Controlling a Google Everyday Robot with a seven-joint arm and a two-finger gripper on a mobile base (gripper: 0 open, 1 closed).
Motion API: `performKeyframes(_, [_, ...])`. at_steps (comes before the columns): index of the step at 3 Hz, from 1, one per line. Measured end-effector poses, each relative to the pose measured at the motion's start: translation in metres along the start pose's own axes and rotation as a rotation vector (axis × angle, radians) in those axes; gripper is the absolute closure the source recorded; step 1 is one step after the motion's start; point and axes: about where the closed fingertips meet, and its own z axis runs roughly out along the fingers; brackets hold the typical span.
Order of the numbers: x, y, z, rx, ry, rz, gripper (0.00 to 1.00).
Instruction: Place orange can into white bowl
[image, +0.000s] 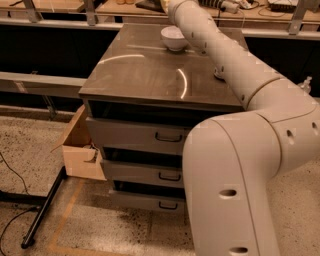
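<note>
One pale arm (235, 70) fills the right side of the view. It climbs from a thick lower segment up across the desk (145, 75) to the top edge. There sits the gripper (164, 4), almost wholly cut off by the frame. Only a sliver of tan shows at that spot, so I cannot tell whether the gripper is spread, pressed together or pinching anything. The orange can cannot be made out. The tan sliver may be gripper or can, and I cannot tell which.

The white bowl (173, 38) stands upright on the far part of the desk top, just below the gripper and a touch to its right. The arm's last segment passes in front of the bowl's right side. Whether the two touch cannot be told.

The desk top is dark and glossy, with pale arcs of reflected light spreading below the gripper and towards the camera. Well below it, in the desk's front, three drawers (150, 135) are stacked, each with a dark handle.

Far below and to the left of the gripper, a cardboard box (80, 152) rests on the speckled floor (125, 230) against the desk's lower left corner. A black stand (44, 207) lies on the floor lower still. A wooden bench (50, 6) runs behind the desk, level with the gripper.
</note>
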Motion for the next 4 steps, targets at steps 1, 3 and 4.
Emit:
performKeyframes(1, [0.008,-0.022,0.008,0.043,0.028,0.018,1.00])
performKeyframes(3, [0.024,-0.020,0.034,0.042,0.055,0.070,1.00])
performKeyframes(4, [0.032,-0.021,0.041,0.056,0.053,0.077,1.00])
